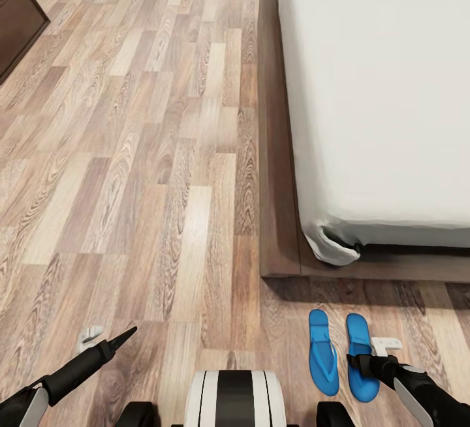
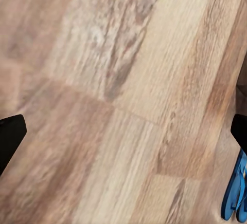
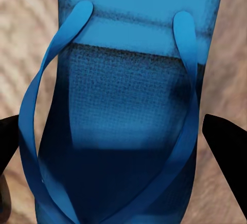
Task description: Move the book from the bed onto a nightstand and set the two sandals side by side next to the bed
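Two blue sandals lie side by side on the wood floor just off the bed's near corner: the left sandal [image 1: 323, 352] and the right sandal [image 1: 361, 356]. My right gripper [image 1: 358, 362] hovers low over the right sandal [image 3: 128, 100], open, a dark finger [image 3: 224, 136] on either side of its straps. My left gripper [image 1: 126, 335] is open above bare floor at the lower left; both sandals [image 2: 235, 193] show at the edge of the left wrist view. The bed [image 1: 391, 87] has an off-white mattress on a dark frame [image 1: 277, 172]. The book and the nightstand are out of view.
A dark wooden cabinet [image 1: 16, 19] stands at the far left corner. Wood-plank floor [image 1: 143, 153] stretches wide to the left of the bed. My own base [image 1: 235, 397] sits at the bottom edge, close beside the sandals.
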